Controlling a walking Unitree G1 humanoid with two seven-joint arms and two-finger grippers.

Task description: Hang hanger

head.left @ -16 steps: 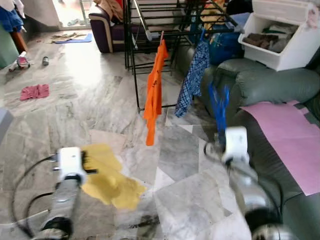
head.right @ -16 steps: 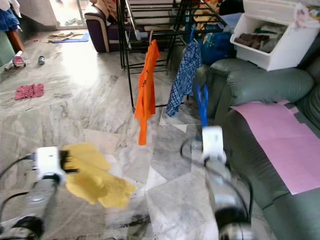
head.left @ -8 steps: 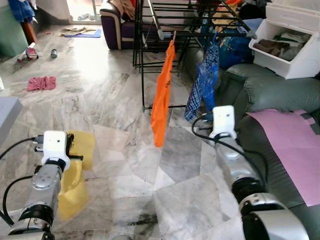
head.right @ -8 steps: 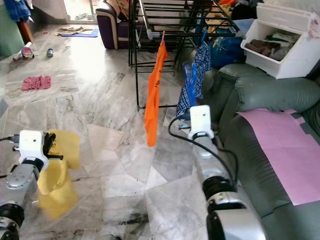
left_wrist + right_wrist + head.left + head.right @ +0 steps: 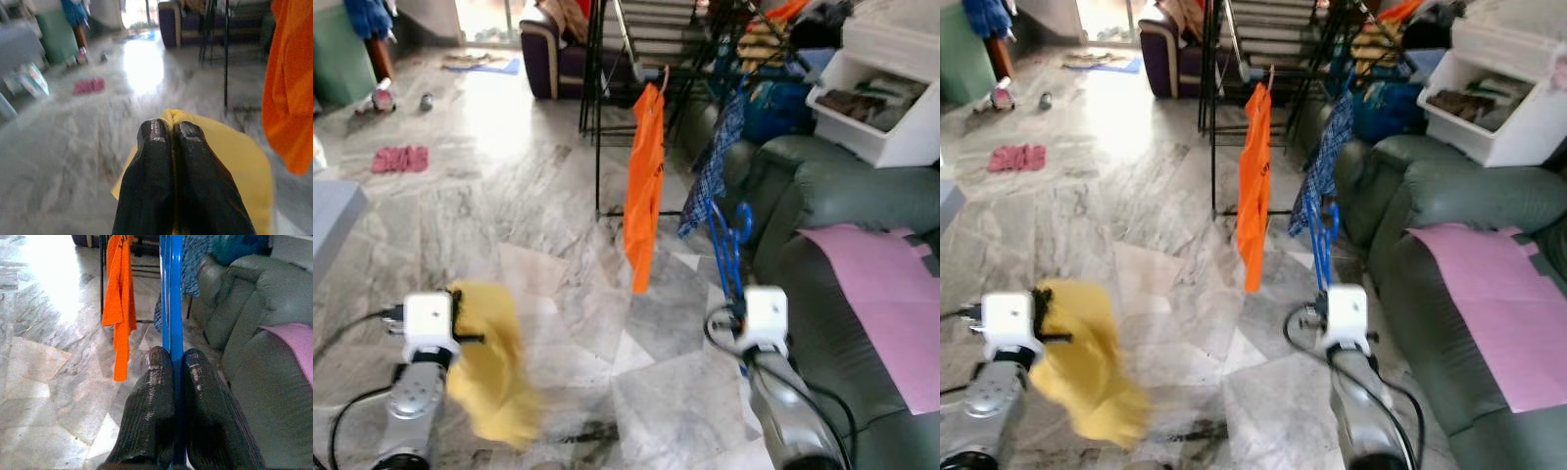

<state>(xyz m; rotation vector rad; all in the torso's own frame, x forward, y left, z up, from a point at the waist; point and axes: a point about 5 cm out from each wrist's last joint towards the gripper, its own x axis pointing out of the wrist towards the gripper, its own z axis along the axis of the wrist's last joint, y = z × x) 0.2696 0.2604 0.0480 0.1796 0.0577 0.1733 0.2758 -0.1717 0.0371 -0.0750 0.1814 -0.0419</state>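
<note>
– Since half a second ago, what differs?
– Both arms sit lower in the frame now, and the blue hanger stands clear above the right wrist, as it did before. The yellow cloth hangs lower and wider on the left.

– Where is the hanger?
– Right of centre in the head views, upright, its lower end pinched by the right pincer. The wrist view shows the two black fingers pressed against the blue bar from both sides.

– And the left pincer?
– Lower left of the frame. Its fingers are pressed together with the yellow cloth caught between them; the cloth droops below the wrist.

– What lies ahead of the hanger?
– A black rack at upper centre. An orange shirt hangs from it, and a blue checked shirt hangs just to its right. The hanger is near the checked shirt but apart from the rack.

– The rest?
– A green sofa fills the right side with a pink sheet on its seat; a white bin sits above it at upper right. The marble floor carries a pink rag at upper left.
</note>
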